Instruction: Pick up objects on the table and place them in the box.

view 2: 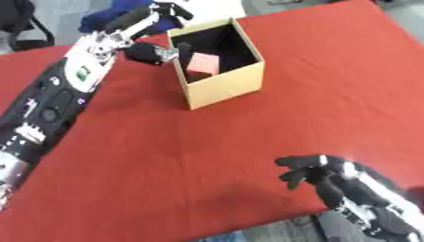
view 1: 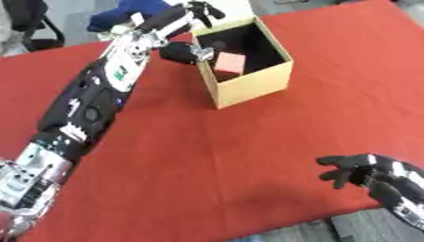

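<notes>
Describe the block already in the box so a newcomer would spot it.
On the red tablecloth stands an open tan cardboard box, near the far edge. Inside, against its dark interior, sits a pink cube, the only light-coloured thing in there.

- Light is even and fairly bright, falling from above; the red cloth on the desk (view 1: 248, 142) reads saturated with no hard glare.
- Both views are soft and slightly smeared, with blocky blur; fine detail on the left hand (view 1: 201, 10) is lost.
- The inside of the cardboard box (view 1: 248, 85), just beside that hand, is in deep shadow; the pink block (view 1: 229, 62) within catches light.
- A faint, diffuse shadow lies on the cloth to the left of the right hand (view 2: 319, 175).
- Small pale highlights show on the silver parts of the left arm (view 1: 33, 165).
</notes>
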Robot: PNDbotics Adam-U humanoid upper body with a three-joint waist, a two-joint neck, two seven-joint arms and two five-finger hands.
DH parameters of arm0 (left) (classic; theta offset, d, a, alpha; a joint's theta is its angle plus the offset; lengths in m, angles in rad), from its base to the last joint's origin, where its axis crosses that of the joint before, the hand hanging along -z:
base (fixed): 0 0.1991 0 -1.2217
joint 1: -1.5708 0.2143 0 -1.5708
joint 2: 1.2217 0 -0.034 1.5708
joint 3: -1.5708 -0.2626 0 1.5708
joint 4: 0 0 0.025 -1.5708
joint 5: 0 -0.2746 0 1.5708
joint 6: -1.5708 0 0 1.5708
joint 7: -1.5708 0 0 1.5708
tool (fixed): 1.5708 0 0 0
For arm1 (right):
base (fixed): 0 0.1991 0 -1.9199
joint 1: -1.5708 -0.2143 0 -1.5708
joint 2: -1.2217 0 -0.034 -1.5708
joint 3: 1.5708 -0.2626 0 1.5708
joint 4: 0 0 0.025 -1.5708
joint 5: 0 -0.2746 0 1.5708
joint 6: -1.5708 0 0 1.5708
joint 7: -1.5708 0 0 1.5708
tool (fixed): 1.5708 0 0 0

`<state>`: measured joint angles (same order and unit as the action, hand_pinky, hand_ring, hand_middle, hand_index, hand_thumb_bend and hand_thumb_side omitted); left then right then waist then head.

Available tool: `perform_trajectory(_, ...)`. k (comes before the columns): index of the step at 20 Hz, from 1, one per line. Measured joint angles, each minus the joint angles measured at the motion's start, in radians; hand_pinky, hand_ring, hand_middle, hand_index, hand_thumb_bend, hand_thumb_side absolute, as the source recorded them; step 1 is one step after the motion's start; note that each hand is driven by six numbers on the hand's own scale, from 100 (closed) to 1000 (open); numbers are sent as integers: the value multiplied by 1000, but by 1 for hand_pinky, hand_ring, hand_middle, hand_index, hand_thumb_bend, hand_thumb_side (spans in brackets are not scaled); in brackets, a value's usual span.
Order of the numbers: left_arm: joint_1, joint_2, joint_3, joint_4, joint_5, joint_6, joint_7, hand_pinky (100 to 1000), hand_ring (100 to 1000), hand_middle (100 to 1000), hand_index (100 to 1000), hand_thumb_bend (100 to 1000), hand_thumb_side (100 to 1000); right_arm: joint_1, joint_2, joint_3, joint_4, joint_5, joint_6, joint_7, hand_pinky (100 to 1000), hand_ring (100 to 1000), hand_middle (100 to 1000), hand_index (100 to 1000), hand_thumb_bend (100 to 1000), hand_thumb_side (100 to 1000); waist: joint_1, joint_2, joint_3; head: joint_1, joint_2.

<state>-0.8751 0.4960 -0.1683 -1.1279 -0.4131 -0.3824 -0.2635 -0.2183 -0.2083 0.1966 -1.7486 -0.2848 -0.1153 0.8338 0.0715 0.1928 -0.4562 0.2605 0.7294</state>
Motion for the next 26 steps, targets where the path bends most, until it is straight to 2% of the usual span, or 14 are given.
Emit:
perform_trajectory(2,9,11,0,-44,59,30,-20,1000,747,789,883,254,635,3,0,-3,0,0,-2,-3,850,936,589,826,100,551,-1,0,1,-2,1)
perform_trajectory(3,12,14,0,-61,78,42,-28,1000,710,751,858,148,648,5,0,-5,0,0,-2,-4,849,934,589,825,100,546,0,-2,2,-2,1)
perform_trajectory(4,18,14,2,-79,95,49,-30,1000,707,748,856,142,650,7,-1,-10,0,-1,-3,-8,849,934,589,825,100,546,0,-4,12,-1,4)
perform_trajectory(5,34,14,11,-99,112,53,-28,1000,690,730,844,100,680,8,-1,-16,0,-2,-4,-14,849,934,589,825,100,545,0,-8,34,0,8)
perform_trajectory(8,109,14,52,-167,160,59,-1,1000,679,715,833,100,701,12,-6,-37,0,-5,-7,-36,849,934,589,825,100,544,-12,-11,115,-12,13)
perform_trajectory(10,165,14,71,-219,193,64,22,1000,675,710,828,100,724,17,-9,-50,0,-5,-10,-49,849,934,589,825,100,544,-19,-11,146,-24,18)
perform_trajectory(15,301,4,110,-356,279,100,50,1000,666,695,820,100,789,26,-12,-69,-1,-5,-16,-70,849,934,589,825,100,544,-21,-11,181,-38,27)
perform_trajectory(19,405,-22,149,-463,345,152,44,1000,659,675,808,100,770,31,-12,-79,-1,-3,-19,-81,848,934,589,825,100,546,-30,-6,199,-41,34)
perform_trajectory(26,588,-67,197,-657,465,219,-1,1000,655,672,810,100,806,34,-12,-89,-1,-2,-31,-93,848,934,588,825,100,540,-44,3,215,-33,35)
